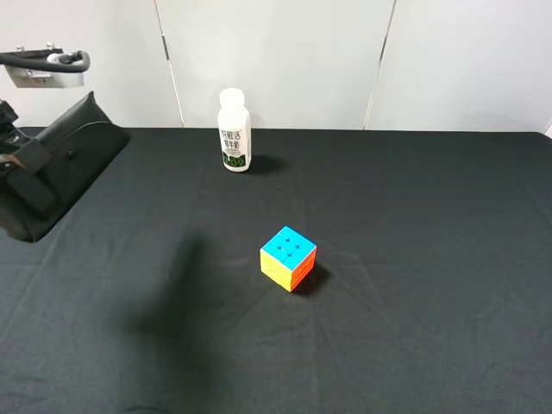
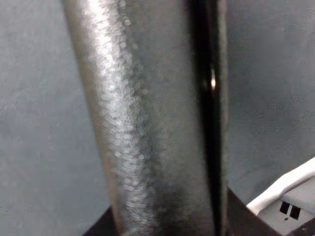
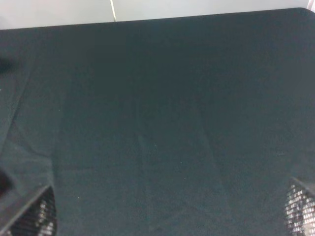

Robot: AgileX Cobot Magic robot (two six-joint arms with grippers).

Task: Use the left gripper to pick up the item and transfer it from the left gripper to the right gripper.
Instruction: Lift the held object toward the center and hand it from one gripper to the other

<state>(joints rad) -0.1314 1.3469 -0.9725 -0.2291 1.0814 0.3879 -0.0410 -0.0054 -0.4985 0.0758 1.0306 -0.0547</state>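
A colourful puzzle cube (image 1: 288, 257), blue on top with orange and yellow sides, sits on the black table (image 1: 431, 259) near the middle. A white bottle (image 1: 234, 131) with a green label stands upright at the back. My left arm (image 1: 52, 164) is held up at the far left, well away from both. The left wrist view is filled by the black case held in my left gripper, so its fingers cannot be made out. My right gripper (image 3: 167, 216) is open and empty over bare cloth, and only its fingertips (image 3: 34, 216) show. It is out of the exterior high view.
A white wall with vertical seams (image 1: 276, 52) stands behind the table. A grey camera mount (image 1: 43, 69) hangs above the left arm. A white part with dark slots (image 2: 285, 206) shows in the left wrist view.
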